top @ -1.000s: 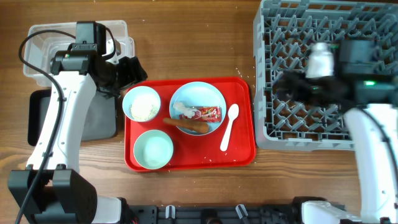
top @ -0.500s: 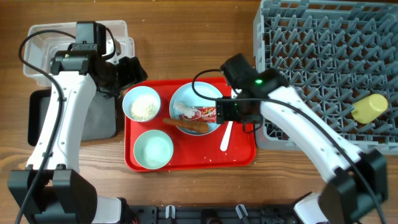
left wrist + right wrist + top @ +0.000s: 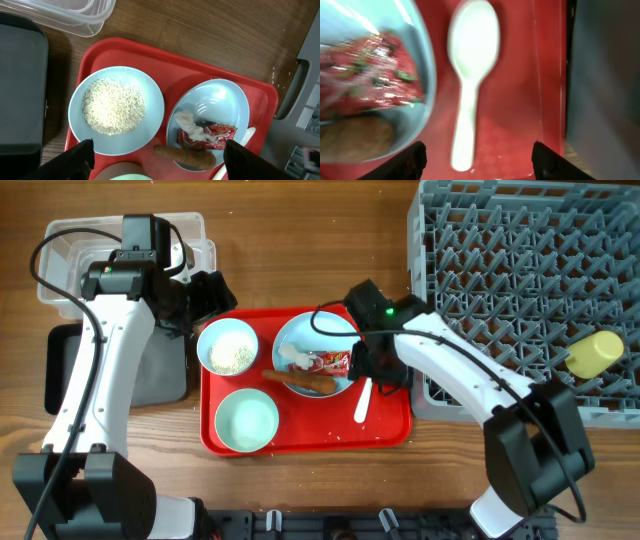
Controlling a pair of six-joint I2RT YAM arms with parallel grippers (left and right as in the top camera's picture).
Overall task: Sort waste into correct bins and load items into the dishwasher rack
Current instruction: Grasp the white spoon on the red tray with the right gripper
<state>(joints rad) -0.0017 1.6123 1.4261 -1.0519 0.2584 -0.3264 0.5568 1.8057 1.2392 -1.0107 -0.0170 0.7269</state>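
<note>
The red tray (image 3: pixel 390 425) holds a light-blue plate (image 3: pixel 300 332) with a red wrapper (image 3: pixel 335 362), white paper scrap (image 3: pixel 296 357) and brown sausage-like stick (image 3: pixel 303 383). A pale blue bowl of rice (image 3: pixel 228 347), a pale green bowl (image 3: pixel 247 420) and a white spoon (image 3: pixel 362 405) are also on it. My right gripper (image 3: pixel 373 370) is open just above the spoon (image 3: pixel 470 75). My left gripper (image 3: pixel 205 295) is open and empty above the rice bowl (image 3: pixel 115 107). A yellow cup (image 3: pixel 594 352) lies in the grey rack (image 3: pixel 500 270).
A clear tub (image 3: pixel 70 250) and a black tray (image 3: pixel 60 370) stand left of the red tray, under my left arm. The rack's left wall stands close beside the red tray's right edge (image 3: pixel 540 75). Rice grains are scattered on the wooden table.
My right arm has left the rack and swung left down to the spoon on the red tray. The yellow cup now lies in the rack. The left arm has not moved.
</note>
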